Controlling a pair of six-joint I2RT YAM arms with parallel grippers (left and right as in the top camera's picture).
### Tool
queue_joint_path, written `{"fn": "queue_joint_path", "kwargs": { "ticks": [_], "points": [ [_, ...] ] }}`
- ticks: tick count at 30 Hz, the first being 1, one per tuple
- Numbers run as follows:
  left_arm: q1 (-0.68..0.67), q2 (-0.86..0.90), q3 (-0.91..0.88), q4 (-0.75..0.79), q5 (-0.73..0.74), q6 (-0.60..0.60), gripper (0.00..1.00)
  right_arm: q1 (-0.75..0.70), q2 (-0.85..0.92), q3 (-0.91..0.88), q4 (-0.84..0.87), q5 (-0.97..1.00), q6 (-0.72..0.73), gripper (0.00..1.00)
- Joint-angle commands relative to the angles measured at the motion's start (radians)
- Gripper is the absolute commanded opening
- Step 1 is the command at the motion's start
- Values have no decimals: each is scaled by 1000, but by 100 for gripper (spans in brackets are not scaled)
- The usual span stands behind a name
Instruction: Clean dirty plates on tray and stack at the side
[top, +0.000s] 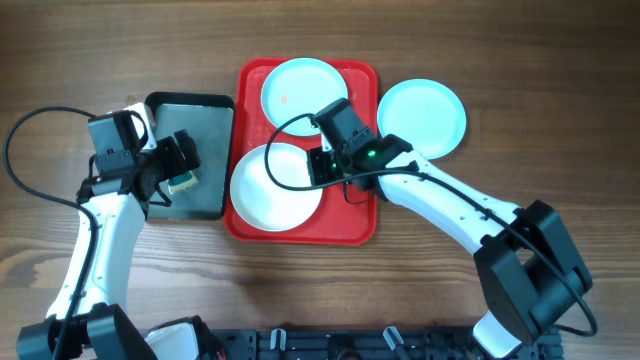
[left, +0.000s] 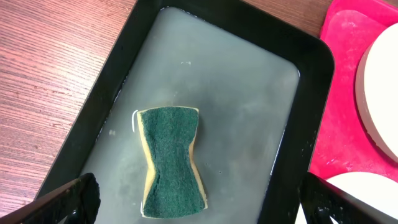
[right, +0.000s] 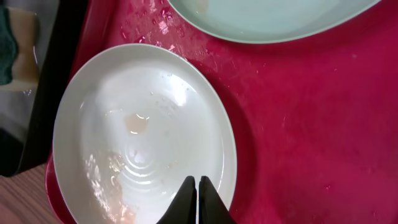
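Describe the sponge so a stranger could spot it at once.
Find the red tray in the middle of the table; the smaller dark tray sits beside its left edge, wet inside. The sponge lies in that dark tray: green scrubbing top over yellow foam, pinched at the waist, unlike the round pale plates.

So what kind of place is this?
Probably a lab bench staged for dishwashing, not a kitchen: two robot arms at a wooden table, round plates on a large red plastic tray, and a green-topped sponge in a dark grey metal tray.
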Motion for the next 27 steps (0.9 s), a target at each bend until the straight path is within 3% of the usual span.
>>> {"fn": "queue_joint_path", "kwargs": {
  "ticks": [1,2,4,6,27],
  "points": [
    [3,-6,5,2,8,5,100,5,-23,21,14,-5,-6,4],
    [3,-6,5,2,9,5,100,5,-23,21,14,-4,-6,4],
    [3,-6,5,2,8,5,100,5,-22,18,13,-4,-6,19],
    [3,-6,5,2,9,5,100,5,-22,12,13,0,-5,23],
    [3,-6,5,2,8,5,100,7,160,-18,118,4,44,23]
  ]
}}
